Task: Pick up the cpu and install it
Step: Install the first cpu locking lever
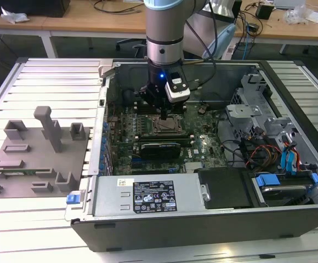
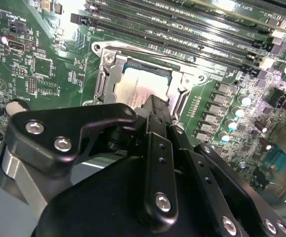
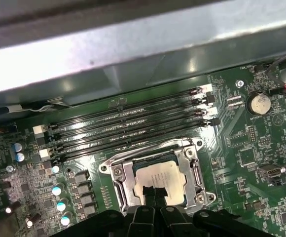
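Black linkage of the gripper (image 2: 155, 111) sat closest in the second wrist view, its tips over the cpu (image 2: 135, 91). Cpu lay flat inside the metal socket frame (image 2: 106, 74) on the green motherboard (image 2: 44, 69), beside 4 memory slots (image 3: 128, 123). Jaws appeared narrow, meeting at the chip's edge; they were shut, not gripping it. Print on the white label (image 1: 154, 195) was unreadable.

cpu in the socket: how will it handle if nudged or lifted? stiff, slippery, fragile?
The cpu looks like a flat metal-topped plate, so probably stiff and light. Its smooth shiny lid may be slippery. It lies within the socket frame, so a sideways nudge likely meets the frame.
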Available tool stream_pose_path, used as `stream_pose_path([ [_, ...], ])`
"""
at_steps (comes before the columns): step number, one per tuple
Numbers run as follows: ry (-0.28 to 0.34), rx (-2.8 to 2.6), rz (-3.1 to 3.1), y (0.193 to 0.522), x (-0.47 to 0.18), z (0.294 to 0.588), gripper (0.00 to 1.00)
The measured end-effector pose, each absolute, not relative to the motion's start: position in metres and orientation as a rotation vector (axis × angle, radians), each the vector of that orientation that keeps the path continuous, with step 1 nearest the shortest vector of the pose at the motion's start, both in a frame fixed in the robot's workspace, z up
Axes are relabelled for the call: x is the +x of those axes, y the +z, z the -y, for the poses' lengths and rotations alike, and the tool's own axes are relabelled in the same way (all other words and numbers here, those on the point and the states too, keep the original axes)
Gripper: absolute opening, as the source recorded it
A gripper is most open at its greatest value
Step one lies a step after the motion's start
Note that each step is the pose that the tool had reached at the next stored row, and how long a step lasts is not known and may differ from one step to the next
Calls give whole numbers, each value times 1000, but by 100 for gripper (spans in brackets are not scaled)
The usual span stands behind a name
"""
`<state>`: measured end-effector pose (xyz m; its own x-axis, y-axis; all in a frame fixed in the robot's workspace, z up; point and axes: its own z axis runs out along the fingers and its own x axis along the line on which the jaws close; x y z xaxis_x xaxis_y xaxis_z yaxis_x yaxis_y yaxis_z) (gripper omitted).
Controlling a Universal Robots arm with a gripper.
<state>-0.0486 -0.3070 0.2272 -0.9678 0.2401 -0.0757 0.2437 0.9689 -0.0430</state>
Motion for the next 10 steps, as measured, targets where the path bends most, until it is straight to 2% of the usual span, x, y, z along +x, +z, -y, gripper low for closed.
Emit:
stream_pose_path([
  [10,-89,369,-3064,229,-37,311,11],
])
